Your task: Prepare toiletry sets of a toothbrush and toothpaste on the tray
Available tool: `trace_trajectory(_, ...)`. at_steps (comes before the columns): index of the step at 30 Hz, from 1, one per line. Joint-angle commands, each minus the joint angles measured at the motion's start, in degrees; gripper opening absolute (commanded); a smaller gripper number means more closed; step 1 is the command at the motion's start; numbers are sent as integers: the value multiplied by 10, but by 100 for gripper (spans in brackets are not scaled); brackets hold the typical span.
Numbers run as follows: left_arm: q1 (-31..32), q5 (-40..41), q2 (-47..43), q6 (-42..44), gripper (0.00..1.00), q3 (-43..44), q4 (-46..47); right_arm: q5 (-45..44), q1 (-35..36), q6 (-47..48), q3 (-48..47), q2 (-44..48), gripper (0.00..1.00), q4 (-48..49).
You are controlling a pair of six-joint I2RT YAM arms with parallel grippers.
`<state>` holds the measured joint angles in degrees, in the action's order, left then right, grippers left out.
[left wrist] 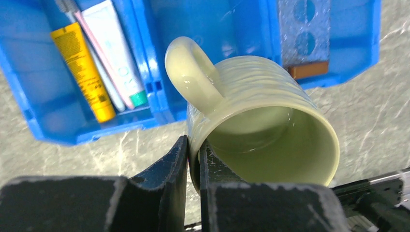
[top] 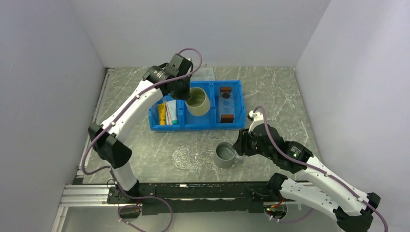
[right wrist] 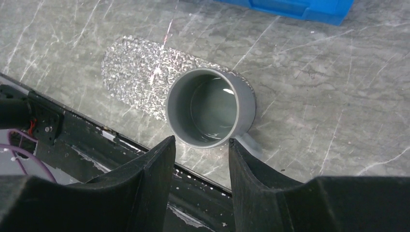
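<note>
The toothpaste (left wrist: 116,48), a pale tube with a green cap, lies in the left compartment of the blue bin (left wrist: 29,116). Beside it lies the thin pinkish toothbrush (left wrist: 99,50). The clear tray (left wrist: 303,29), with a brown wooden handle (left wrist: 309,69), sits in the bin's right compartment (top: 226,117). My left gripper (left wrist: 193,145) is shut on the rim of a pale green mug (left wrist: 261,121), one finger inside and one outside, over the middle compartment (top: 198,100). My right gripper (right wrist: 200,142) is open, just short of a grey cup (right wrist: 210,106).
A yellow tube (left wrist: 82,70) lies beside the toothbrush. The grey cup (top: 225,154) stands on the right end of a patch of clear bumpy sheet (top: 189,157) on the marble table. A clear container (top: 206,73) sits behind the bin. A black rail (top: 193,188) runs along the near edge.
</note>
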<state>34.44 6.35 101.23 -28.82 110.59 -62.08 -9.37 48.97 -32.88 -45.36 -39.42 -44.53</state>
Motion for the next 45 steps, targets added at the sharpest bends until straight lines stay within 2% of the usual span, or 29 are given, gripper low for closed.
trace_trajectory(1,17,50,-94,11,0,-44,7,-24,2,-3,-35,-10,47,8)
trace_trajectory(15,51,72,-361,-51,0,-346,26,-56,2,-9,-40,-19,47,-4)
trace_trajectory(21,54,54,-428,-90,0,-429,48,-68,2,-25,-37,-28,47,-7)
trace_trajectory(33,62,26,-457,-137,0,-563,118,-78,2,-54,-24,-27,47,-18)
trace_trajectory(45,63,-1,-428,-149,0,-617,185,-91,2,-79,-3,-29,47,-15)
